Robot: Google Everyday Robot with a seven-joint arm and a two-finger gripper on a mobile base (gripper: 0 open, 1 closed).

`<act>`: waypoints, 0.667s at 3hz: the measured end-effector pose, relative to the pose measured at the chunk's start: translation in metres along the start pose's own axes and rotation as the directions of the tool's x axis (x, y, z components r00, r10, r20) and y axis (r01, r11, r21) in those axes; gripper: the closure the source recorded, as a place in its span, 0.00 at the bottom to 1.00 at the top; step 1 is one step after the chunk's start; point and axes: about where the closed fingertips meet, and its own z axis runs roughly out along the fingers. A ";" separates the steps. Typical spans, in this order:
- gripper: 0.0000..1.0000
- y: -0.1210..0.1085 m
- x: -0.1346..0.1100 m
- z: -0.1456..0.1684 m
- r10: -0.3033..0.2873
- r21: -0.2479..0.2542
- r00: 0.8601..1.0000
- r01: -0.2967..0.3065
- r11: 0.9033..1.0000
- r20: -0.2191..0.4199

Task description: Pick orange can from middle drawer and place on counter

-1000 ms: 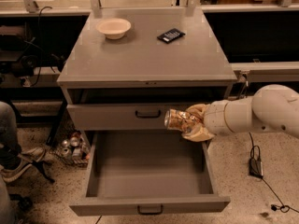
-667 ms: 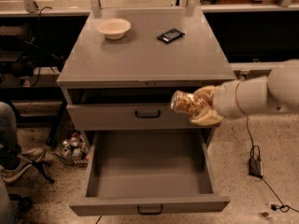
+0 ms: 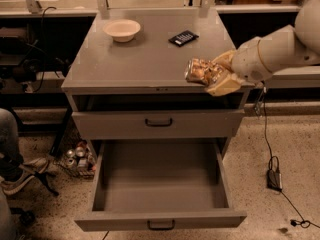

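Your claw (image 3: 216, 79), centre-right of frame, grips the orange can (image 3: 199, 71) over the desk (image 3: 150, 59) front edge; middle drawer (image 3: 160, 176) open below.

Dim, warm light from above on my feed. There's a soft sheen across the flat grey bench (image 3: 150, 64), strongest near the cream round bowl (image 3: 122, 29). I see heavy shadow under the bench lip and along the walls of the open wide grey metal drawer (image 3: 159, 181). The gripper (image 3: 209, 77) sits at the bench's front right edge, jaws clamped on the shiny golden-orange can (image 3: 199, 70), which glints.
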 end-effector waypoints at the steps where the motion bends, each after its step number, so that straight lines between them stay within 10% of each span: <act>1: 1.00 -0.039 -0.019 0.019 0.045 -0.041 0.999 -0.046 0.998 -0.011; 2: 1.00 -0.066 -0.034 0.043 0.078 -0.048 0.997 -0.079 0.996 -0.024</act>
